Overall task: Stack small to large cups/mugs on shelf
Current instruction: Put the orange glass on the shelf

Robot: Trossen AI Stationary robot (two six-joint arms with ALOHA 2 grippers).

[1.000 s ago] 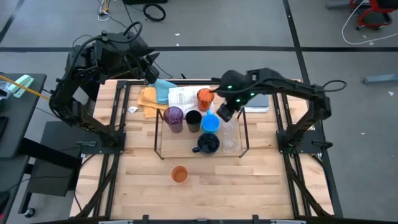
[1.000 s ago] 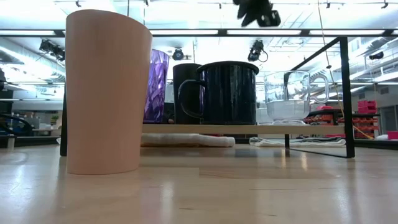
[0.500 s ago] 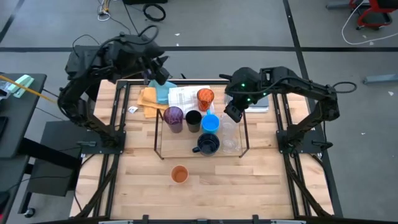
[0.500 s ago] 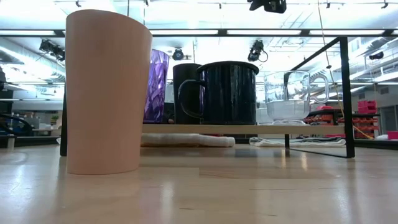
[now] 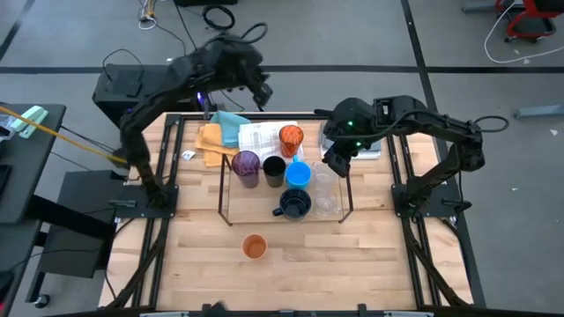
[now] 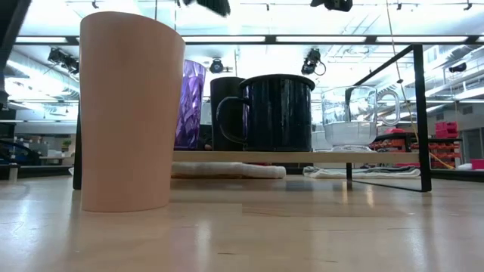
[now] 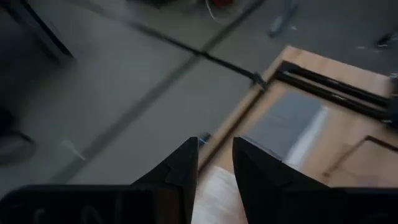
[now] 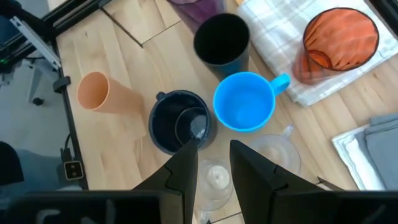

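Observation:
The shelf (image 5: pixel 225 189) is a thin black rod frame at mid-table. On its board stand the purple cup (image 5: pixel 246 165), black cup (image 5: pixel 274 167), bright blue cup (image 5: pixel 299 174), navy mug (image 5: pixel 294 204) and clear glass mug (image 5: pixel 326 192). One orange cup (image 5: pixel 291 138) stands on a checked cloth behind the shelf. Another orange cup (image 5: pixel 255 246) stands on the bare table in front. My right gripper (image 5: pixel 333 165) hovers above the shelf's right end with a narrow gap, empty. My left gripper (image 5: pixel 263 95) is high over the far edge, narrowly open, empty.
Folded cloths lie at the far side: yellow (image 5: pixel 210 141), teal (image 5: pixel 231 128), a checked towel (image 5: pixel 261 136) and a grey one (image 5: pixel 366 145). Black arm-mount rails (image 5: pixel 167 167) run down both table sides. The near half of the table holds only the orange cup.
My left gripper has swung from above the teal cloth toward the table's right along the far edge, and it now shows at the top of the low view. My right gripper has drawn away from the far orange cup toward the right and risen. No cup has moved.

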